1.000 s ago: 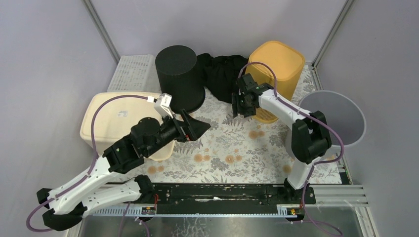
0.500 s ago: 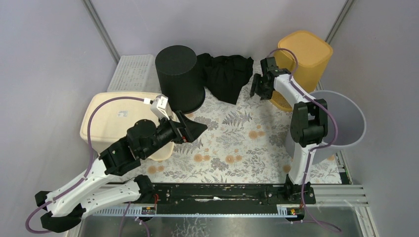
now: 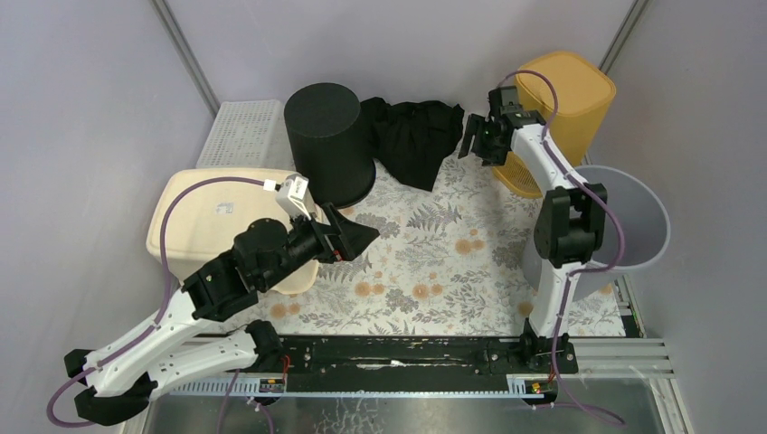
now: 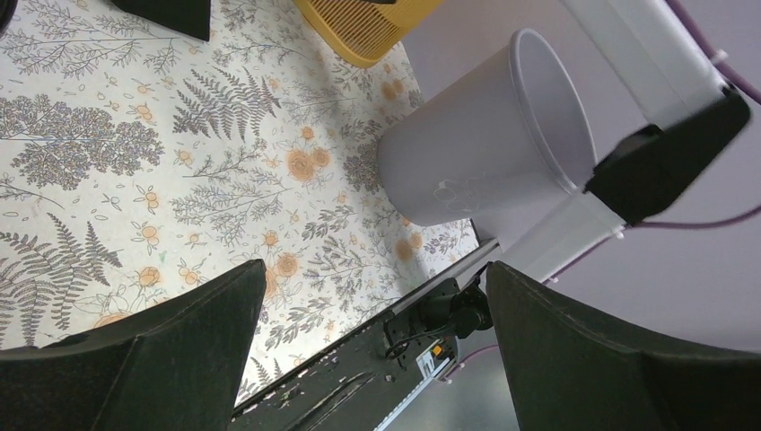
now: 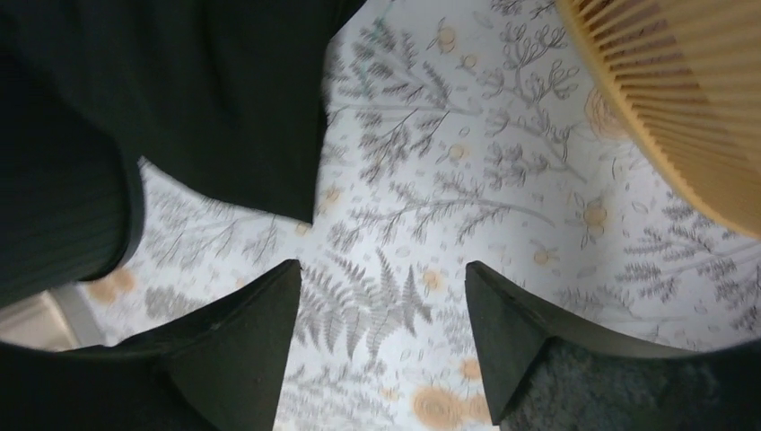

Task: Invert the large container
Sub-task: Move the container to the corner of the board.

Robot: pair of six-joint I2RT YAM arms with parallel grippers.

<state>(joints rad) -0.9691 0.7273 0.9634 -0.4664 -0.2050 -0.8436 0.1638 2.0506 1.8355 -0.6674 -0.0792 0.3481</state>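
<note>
**Yellow bin base-up in far right corner, both grippers empty**

Cream tub point(image 3: 194, 212) sits just behind and left of the left gripper point(image 3: 362, 233). That gripper is spread wide with nothing between its fingers, hanging over the floral mat point(image 3: 425, 262), with bare mat ahead and to its right. The black bin point(image 3: 327, 140) stands just past its tip.

Right gripper point(image 3: 477, 137) has its jaws apart and holds nothing. The black cloth point(image 3: 411, 136) edge is near on its left. The yellow bin point(image 3: 565, 95) is just on its right, and no contact is visible. The bin's closed base faces up and it sits tight against the corner frame; can't tell if the rim sits flat. The grey bucket point(image 3: 624, 217), mouth up, crowds the near side by the right arm.
</note>
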